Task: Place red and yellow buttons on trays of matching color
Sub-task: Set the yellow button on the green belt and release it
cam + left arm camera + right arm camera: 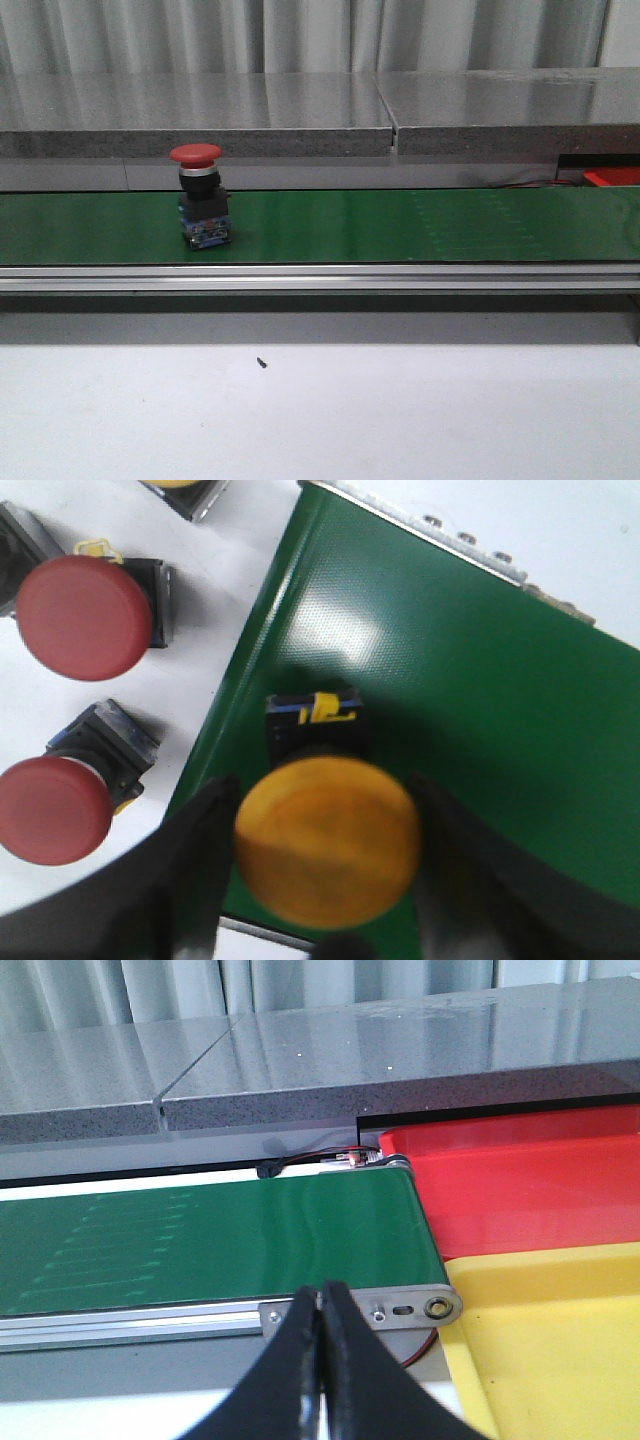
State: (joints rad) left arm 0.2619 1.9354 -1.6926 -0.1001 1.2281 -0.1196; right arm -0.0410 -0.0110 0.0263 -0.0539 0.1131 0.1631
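- Left claw (325,880): jaws spread wide, yellow button (328,840) fills the gap between them, belt (480,700) below.
- Off one finger (195,865), two red buttons (82,615) (52,810) crowd the white table, little room there.
- Right claw (322,1360): fingers pressed together; bare belt (200,1240) ahead, red tray (520,1190) and yellow tray (550,1330) lie beside it.
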